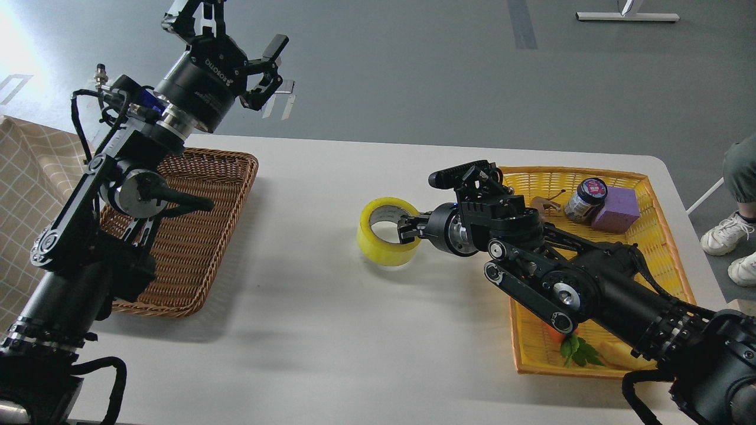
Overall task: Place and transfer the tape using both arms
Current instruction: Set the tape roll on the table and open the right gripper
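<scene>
The yellow tape roll with a grey-white core is near the middle of the white table, its hole facing up and toward me. My right gripper comes in from the right and is shut on the roll's right wall, one finger inside the hole. Whether the roll touches the table I cannot tell. My left gripper is raised high at the upper left, above the far end of the brown wicker basket, open and empty.
A yellow basket at the right holds a dark jar, a purple block, a carrot with green leaves and a pale item. A checked cloth lies at the far left. A person's white shoes are beside the table's right end.
</scene>
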Action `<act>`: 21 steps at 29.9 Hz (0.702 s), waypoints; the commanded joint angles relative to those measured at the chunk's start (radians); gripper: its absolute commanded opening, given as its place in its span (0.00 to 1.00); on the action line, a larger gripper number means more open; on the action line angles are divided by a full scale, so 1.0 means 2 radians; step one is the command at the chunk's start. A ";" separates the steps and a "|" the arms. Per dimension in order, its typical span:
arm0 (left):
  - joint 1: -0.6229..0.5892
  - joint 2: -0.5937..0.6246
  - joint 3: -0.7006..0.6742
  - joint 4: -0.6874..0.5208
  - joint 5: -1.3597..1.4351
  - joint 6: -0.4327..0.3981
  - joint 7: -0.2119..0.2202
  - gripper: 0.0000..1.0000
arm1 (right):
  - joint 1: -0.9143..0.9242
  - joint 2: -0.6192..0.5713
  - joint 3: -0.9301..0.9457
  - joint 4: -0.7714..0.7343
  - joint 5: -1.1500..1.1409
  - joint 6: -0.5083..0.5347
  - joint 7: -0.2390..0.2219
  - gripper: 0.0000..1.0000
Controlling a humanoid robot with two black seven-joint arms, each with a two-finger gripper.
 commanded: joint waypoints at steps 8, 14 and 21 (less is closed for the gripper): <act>0.001 0.001 -0.001 0.000 -0.001 0.000 0.000 0.98 | -0.002 0.000 -0.004 0.002 0.021 0.000 0.002 0.22; 0.002 0.001 -0.001 0.000 -0.001 0.000 0.000 0.98 | -0.008 0.000 -0.007 0.008 0.026 0.000 0.002 0.23; 0.003 0.005 -0.008 -0.001 0.000 0.000 0.000 0.98 | -0.008 0.000 -0.007 0.018 0.051 0.000 0.006 0.58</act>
